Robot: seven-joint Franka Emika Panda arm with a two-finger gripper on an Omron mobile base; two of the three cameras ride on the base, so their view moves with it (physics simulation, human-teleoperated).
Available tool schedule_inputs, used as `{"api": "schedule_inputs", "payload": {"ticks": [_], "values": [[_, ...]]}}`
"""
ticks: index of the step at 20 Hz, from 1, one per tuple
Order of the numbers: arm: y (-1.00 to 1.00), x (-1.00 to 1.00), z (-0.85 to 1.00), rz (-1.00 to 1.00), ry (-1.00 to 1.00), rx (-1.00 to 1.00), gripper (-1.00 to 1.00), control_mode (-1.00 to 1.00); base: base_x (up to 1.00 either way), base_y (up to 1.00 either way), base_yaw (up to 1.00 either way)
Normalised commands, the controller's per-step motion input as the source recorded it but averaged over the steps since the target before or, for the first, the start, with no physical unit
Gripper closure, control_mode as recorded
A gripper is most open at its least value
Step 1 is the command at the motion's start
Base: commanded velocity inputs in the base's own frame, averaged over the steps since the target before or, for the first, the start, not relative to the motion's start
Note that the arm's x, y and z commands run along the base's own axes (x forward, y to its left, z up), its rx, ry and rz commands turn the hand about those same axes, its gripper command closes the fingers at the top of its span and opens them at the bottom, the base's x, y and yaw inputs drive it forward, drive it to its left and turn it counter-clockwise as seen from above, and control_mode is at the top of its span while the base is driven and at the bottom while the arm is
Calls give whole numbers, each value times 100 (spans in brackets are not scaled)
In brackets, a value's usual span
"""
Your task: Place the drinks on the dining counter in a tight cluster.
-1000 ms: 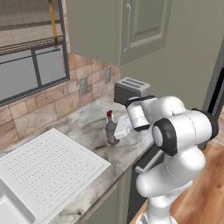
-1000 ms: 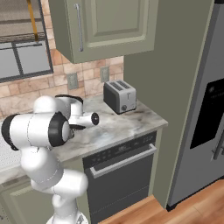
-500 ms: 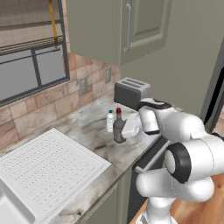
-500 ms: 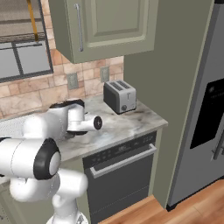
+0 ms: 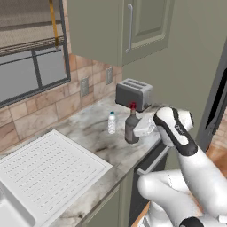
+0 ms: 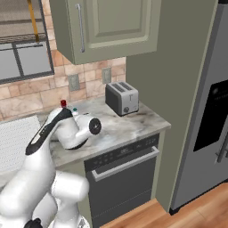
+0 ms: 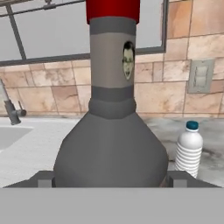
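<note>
Marble kitchen counter (image 5: 84, 133): your end effector (image 5: 138, 129) was closed on the dark grey red-capped bottle (image 5: 131, 125); you next needed to keep hold and carry it on.

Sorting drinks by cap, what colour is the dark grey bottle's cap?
Red cap on the dark grey bottle; clearest in the hand view.

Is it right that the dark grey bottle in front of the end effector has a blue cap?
Not quite: the dark grey bottle in front of the end effector has a red cap, as the hand view shows. The blue cap belongs to the small white bottle.
</note>
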Motion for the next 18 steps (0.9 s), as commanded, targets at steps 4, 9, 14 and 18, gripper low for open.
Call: {"api": "schedule_inputs", "payload": {"ticks": [4, 9, 14, 18], "values": [[-16, -54, 99, -7, 7, 0, 100, -100, 0, 0, 0], [0, -45, 72, -1, 1, 0, 100, -100, 0, 0, 0], [0, -26, 15, 1, -4, 1, 100, -100, 0, 0, 0], [0, 0, 0, 0, 0, 0, 100, -100, 0, 0, 0]]}}
